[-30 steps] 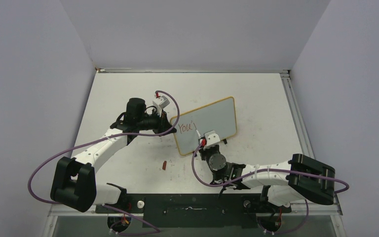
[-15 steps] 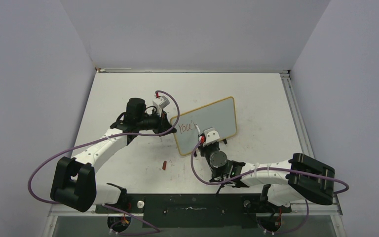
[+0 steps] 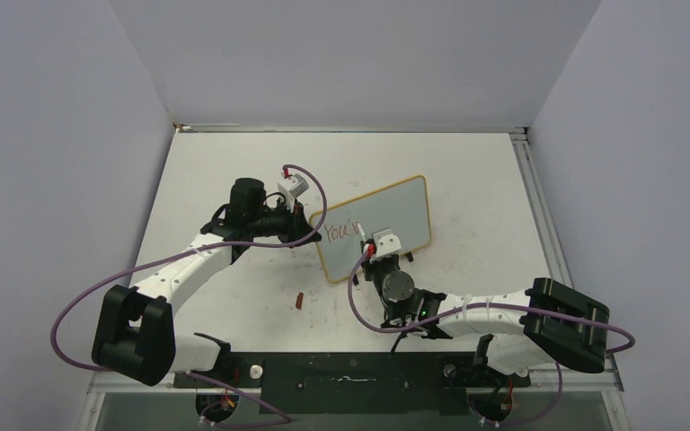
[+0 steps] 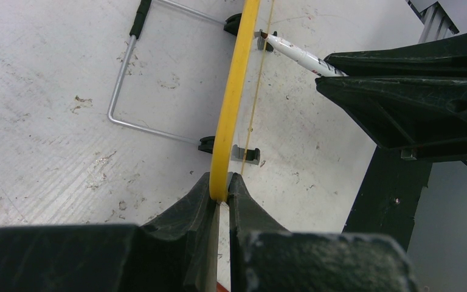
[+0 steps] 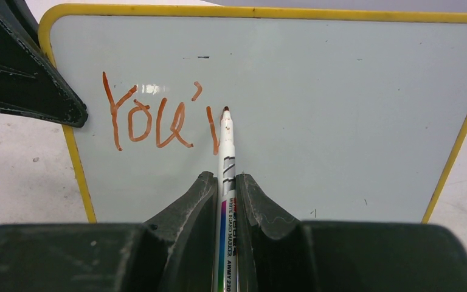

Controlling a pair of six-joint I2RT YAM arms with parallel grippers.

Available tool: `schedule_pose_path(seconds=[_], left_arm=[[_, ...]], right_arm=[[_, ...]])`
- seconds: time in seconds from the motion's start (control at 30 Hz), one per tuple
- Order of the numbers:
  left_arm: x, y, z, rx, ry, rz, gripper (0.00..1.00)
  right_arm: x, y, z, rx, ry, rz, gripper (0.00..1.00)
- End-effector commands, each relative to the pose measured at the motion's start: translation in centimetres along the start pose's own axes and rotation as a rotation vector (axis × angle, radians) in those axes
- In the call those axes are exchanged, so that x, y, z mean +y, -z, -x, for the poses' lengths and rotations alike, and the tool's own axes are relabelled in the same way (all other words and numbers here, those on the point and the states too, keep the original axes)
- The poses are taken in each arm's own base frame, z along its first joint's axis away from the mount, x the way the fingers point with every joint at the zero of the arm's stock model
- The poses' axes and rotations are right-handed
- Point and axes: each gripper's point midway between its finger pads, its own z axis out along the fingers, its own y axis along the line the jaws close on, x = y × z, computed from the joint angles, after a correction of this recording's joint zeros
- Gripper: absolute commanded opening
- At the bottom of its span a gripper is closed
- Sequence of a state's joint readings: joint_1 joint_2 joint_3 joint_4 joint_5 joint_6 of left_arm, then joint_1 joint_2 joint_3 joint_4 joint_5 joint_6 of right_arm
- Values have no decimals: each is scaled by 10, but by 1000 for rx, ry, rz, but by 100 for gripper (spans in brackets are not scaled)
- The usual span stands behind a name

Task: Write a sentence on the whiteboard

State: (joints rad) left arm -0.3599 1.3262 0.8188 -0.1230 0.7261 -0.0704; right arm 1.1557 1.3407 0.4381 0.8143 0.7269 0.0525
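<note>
We see the small glossy white-grey whiteboard with the thin yellow rim (image 3: 391, 211) standing tilted on its bent silver wire stand (image 4: 121, 79), near the middle of the scuffed white tabletop (image 3: 225, 171) between the two arms. The left gripper (image 4: 220, 185) pinches the board's yellow rim at its left edge, jaws nearly together with only the rim between them. It sits exactly where it was a second ago, so the board is as steady as it was.

What has changed is on the right. The right gripper (image 5: 225, 182), clamped narrow around the barrel of the slim white marker pen with the red tip (image 5: 227, 152), has crept a little up the board face in the top view, and its elbow has stayed where it was. With that move, the red handwritten sentence (image 5: 152, 115) has gained a short stroke after the apostrophe. It now reads "You'" followed by one downstroke, and the tip rests on or just off the surface at the top of what we judge to be the second arm of a "v".

We take it that the writing is advancing letter by letter and is still early: one word is unfinished, and most of the board to the right and below is bare.
</note>
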Motion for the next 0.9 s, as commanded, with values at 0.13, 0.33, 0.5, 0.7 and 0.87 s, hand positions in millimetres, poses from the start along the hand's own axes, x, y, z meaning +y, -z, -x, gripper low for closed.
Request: schedule_pose_path(seconds=[0.13, 0.33, 0.5, 0.7, 0.87], left_arm=[[18, 2, -38, 127, 75, 92, 0], [18, 2, -38, 125, 74, 94, 0], [18, 2, -37, 125, 73, 94, 0], [17, 2, -37, 123, 72, 93, 0], [18, 2, -37, 125, 73, 94, 0]], right_arm=[[-9, -2, 9, -23, -52, -37, 5], [-16, 5, 7, -20, -48, -44, 5], [-17, 7, 1, -8, -46, -35, 5], [-10, 5, 0, -5, -31, -10, 5], [-8, 3, 2, -11, -24, -1, 5]])
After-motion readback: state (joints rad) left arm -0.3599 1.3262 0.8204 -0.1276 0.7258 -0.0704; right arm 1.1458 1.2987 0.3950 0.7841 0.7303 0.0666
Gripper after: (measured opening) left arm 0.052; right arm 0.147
